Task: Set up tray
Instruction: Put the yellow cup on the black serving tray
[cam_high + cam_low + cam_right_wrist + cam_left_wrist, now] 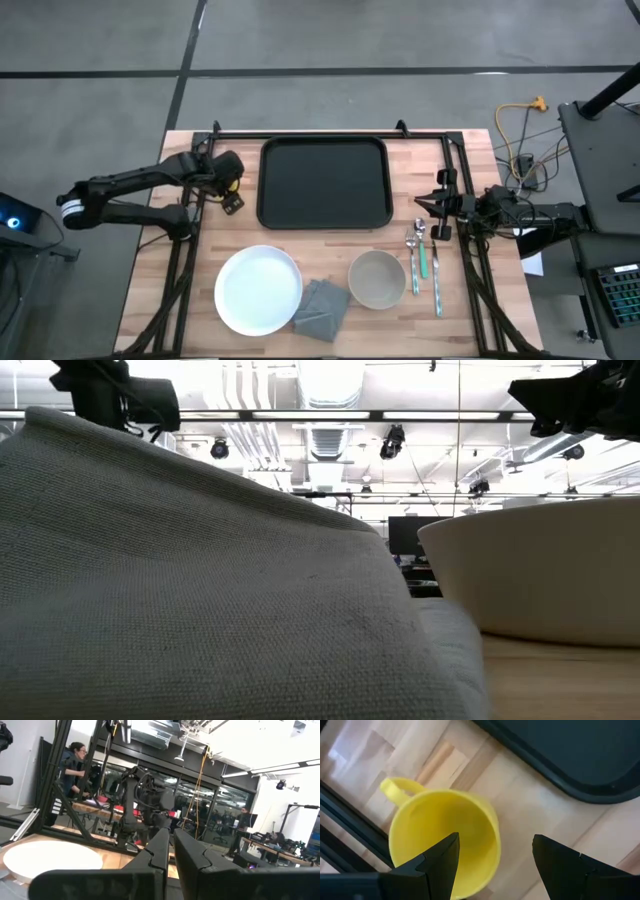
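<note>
Light wooden planks of the table (330,335) are seen below as the left gripper (495,865) is held partly open over a yellow plastic mug with a loop handle (445,842), one finger (437,865) inside its mouth, the other (570,865) outside the wall. Just beside that mug, the large flat black rectangular tray (323,183) is lying bare. Nearer the table's front edge than the tray, a round white plate (258,290), a grey folded napkin (322,308) and a beige bowl (377,279) are lined up. Off the tray's other side, the right gripper (170,852) is parked, pinched closed on nothing.
</note>
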